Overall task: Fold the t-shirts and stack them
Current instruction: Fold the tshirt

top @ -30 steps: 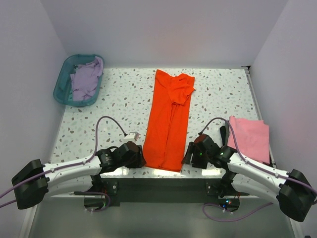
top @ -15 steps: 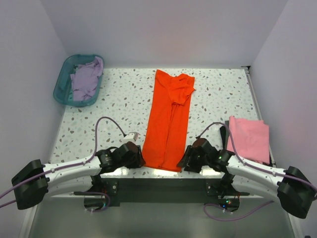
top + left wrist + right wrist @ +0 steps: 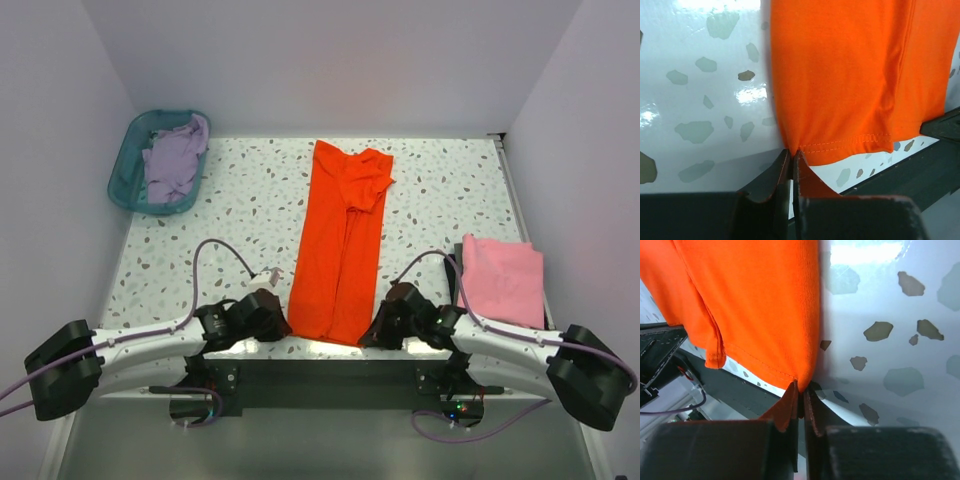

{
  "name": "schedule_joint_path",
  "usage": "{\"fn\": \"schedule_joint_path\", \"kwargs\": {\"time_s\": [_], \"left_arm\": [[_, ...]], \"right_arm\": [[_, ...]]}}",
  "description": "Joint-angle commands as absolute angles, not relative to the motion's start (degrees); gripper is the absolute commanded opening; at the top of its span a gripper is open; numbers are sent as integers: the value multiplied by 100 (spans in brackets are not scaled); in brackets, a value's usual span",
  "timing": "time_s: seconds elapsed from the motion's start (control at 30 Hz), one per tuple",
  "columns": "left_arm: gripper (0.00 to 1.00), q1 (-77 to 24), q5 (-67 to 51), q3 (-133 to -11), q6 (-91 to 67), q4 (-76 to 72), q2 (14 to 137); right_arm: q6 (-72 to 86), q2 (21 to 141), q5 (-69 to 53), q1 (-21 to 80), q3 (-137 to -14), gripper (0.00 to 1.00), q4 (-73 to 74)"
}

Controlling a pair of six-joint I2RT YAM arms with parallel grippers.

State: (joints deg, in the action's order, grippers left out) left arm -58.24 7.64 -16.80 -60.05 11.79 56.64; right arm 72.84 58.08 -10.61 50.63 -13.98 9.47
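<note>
Overhead: orange-red t-shirt (image 3: 340, 250), folded into a long strip, mid-worktop (image 3: 240, 210); pink t-shirt (image 3: 502, 280) folded at right; lavender t-shirt (image 3: 172, 160) heaped in teal basket (image 3: 118, 185). Both arms lie low, forearms angled inward to the strip's near corners, presumably to lift the hem for the next fold.
Left wrist: left pincer (image 3: 791, 156) clamped on the hem corner.
Right wrist: right pincer (image 3: 801, 392) likewise closed on its corner.

Bright, even overhead light; white glare patches on the glossy speckled terrazzo table (image 3: 700, 75); near wrist-view foregrounds blur softly.
</note>
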Motion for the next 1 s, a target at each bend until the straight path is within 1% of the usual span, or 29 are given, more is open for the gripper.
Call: {"fn": "schedule_joint_path", "kwargs": {"time_s": [0.0,0.07,0.2,0.23,0.33,0.43,0.53,0.57,0.63,0.7,0.83,0.97], "left_arm": [[6,-5976,624,-1319,-6186,1582,5748],[0,-6134,615,-1248,-6327,1687,5600],[0,-6608,624,-1117,-6993,1880,5283],[0,-6870,711,-1125,-7127,1950,5187],[0,-7293,913,-1230,-7505,2258,5063],[0,-7339,1272,-1616,-7427,2478,5062],[0,-7313,1853,-2231,-7120,2619,5316],[0,-7278,1976,-2537,-6989,2689,5404],[0,-7076,2205,-2811,-6812,2725,5624],[0,-6761,2180,-3093,-6549,2629,5730],[0,-6171,1952,-3252,-6109,2050,5888],[0,-5714,1934,-3567,-5775,1812,6231]], "right_arm": [[6856,5828,-782,5089,-1116,0,1783],[6619,5609,-747,5098,-1099,0,2231],[6250,4880,-861,5106,-1055,0,3021],[6136,4573,-844,5098,-1063,0,3450],[5916,3844,-581,5124,-1238,0,4259],[5661,3639,-89,5124,-1791,0,4657],[5397,3875,333,5124,-2275,0,4545],[5353,4128,360,5124,-2468,0,4500],[5291,4323,492,5115,-2653,0,4307],[5282,4516,571,5115,-2934,0,4193],[5177,4877,1202,5107,-3506,0,4061],[5072,5404,1694,5080,-4007,0,3877]]}}
